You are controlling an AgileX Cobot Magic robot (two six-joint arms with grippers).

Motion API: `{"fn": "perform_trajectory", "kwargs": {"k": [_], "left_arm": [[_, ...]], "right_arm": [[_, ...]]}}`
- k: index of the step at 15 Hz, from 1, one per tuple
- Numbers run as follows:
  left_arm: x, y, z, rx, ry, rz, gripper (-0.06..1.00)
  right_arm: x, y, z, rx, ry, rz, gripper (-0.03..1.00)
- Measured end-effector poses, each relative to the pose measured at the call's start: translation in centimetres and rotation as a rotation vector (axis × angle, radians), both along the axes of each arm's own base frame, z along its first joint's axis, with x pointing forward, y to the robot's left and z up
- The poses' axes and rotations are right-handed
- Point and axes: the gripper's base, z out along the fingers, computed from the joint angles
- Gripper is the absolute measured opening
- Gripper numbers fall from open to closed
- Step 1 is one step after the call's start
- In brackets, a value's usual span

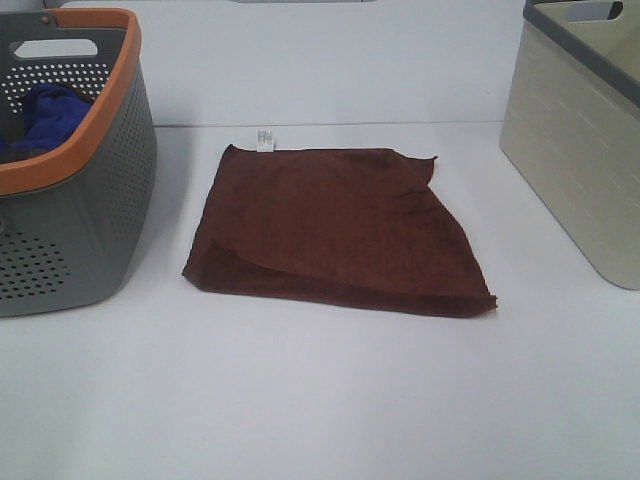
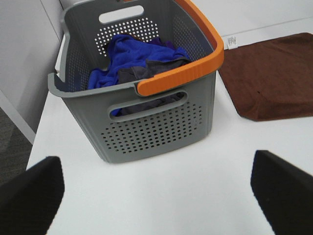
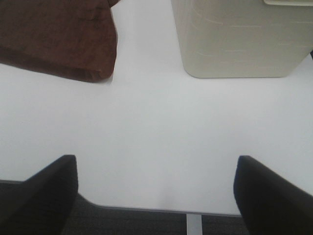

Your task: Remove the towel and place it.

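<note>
The towel [image 1: 335, 230] lies flat, tag edge away from the camera, wider than deep; both end effectors gape apart.

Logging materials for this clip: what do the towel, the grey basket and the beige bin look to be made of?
Towel: soft terry-like cloth, matte reddish-brown, with a fuzzy nap, a folded edge and a sewn white tag.
Basket: apparently moulded plastic, matte grey, with punched holes and a smooth orange rim.
Bin: probably rigid plastic, beige with faint streaks; cannot say for sure.
</note>
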Motion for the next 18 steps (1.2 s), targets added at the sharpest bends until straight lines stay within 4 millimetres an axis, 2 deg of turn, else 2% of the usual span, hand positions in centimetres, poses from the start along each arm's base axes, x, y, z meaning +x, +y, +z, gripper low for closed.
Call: {"fn": "perform_trajectory", "kwargs": {"k": [4, 7, 10, 18], "left_arm": [[-0.5, -0.1, -1.6, -0.005, 0.117, -0.012, 0.99], [-0.6, -0.1, -1.6, -0.01, 0.114, -0.011, 0.99], [-1.0, -0.2, -1.6, -0.06, 0.09, -0.006, 0.99], [-1.0, -0.3, -1.6, -0.072, 0.092, -0.012, 0.99]], "right_arm": [[0.2, -0.1, -0.2, 0.001, 0.001, -0.003, 0.76], [0.2, -0.1, -0.2, 0.001, 0.001, 0.011, 0.76], [-0.1, -0.1, -0.2, 0.001, 0.001, 0.135, 0.76], [-0.1, -0.1, -0.2, 0.002, 0.0, 0.142, 0.76]]}}
